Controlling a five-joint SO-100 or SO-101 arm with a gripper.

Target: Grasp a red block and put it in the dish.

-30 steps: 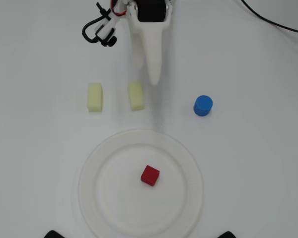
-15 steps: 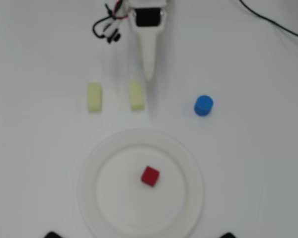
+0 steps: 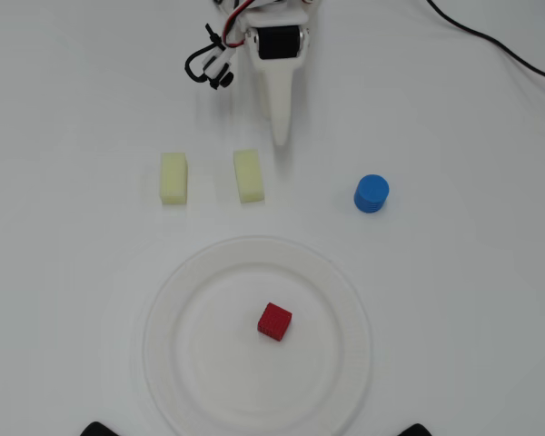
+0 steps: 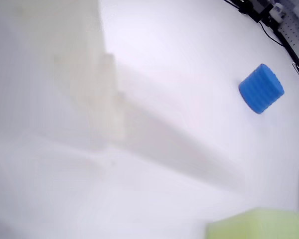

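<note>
The red block point(image 3: 274, 322) is seen lying near the middle of the dish point(image 3: 345, 282), well apart from the pincer point(image 3: 280, 138), which is found at the top of the overhead view. Nothing is held or touched by the pincer; its opening cannot be told. No writing can be read.

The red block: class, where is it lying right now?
In the overhead view, the red block lies inside the dish, near its centre, below the two pale yellow blocks and the blue cylinder.
</note>
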